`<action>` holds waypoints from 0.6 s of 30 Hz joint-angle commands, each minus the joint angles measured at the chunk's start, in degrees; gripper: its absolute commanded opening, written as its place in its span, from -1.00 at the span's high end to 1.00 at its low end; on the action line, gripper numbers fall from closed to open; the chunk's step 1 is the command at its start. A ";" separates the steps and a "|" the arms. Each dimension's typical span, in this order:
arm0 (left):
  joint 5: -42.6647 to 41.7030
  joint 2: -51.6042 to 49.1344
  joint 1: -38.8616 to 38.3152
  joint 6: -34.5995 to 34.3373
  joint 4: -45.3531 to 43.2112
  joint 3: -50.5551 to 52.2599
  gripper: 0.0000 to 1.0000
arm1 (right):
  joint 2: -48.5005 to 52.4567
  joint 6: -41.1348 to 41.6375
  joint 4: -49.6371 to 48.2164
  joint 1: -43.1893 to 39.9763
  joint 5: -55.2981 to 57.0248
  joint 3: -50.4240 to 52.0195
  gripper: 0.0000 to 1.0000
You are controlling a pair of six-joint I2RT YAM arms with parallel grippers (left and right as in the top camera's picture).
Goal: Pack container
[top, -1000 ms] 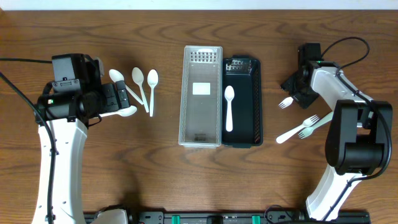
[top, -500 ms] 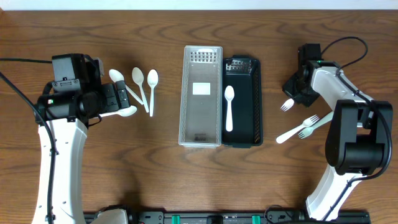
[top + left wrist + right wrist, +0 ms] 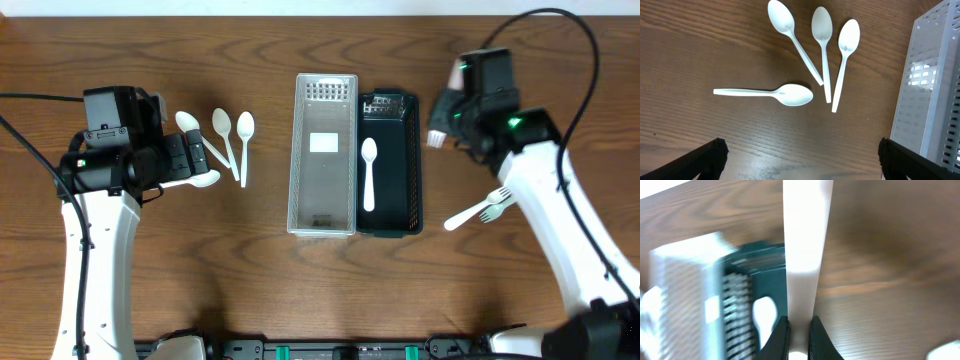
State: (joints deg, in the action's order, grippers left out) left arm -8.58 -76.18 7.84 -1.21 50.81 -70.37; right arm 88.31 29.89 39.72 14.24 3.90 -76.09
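Right wrist view smeared by motion. I get the clear container and black tray only as soft shapes. The white utensil pinched in the right gripper runs off the top edge, so I can't tell its head. Overhead, the gripper covers most of it. Left wrist view: of the left gripper I see only two fingertips, cut by the bottom edge.

Your wooden table carries four white spoons at its left. Mid-table you'll see a clear bin touching a black bin, with two white forks to the right.
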 commanded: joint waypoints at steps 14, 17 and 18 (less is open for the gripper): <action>0.68 -0.46 0.28 1.01 0.13 -1.11 -0.96 | 14.62 -4.35 1.44 13.53 1.07 -0.13 0.20; 0.68 -0.46 0.28 1.01 0.13 -1.11 -0.96 | 9.92 -4.70 1.40 13.18 3.61 -0.48 -0.30; 0.68 -0.46 0.28 1.01 0.13 -1.11 -0.96 | 7.96 -4.66 1.44 12.83 5.16 -0.48 -0.40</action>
State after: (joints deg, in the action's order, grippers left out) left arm -8.58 -76.18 7.84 -1.21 50.78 -70.37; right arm 103.18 27.31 41.32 27.55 5.85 -75.68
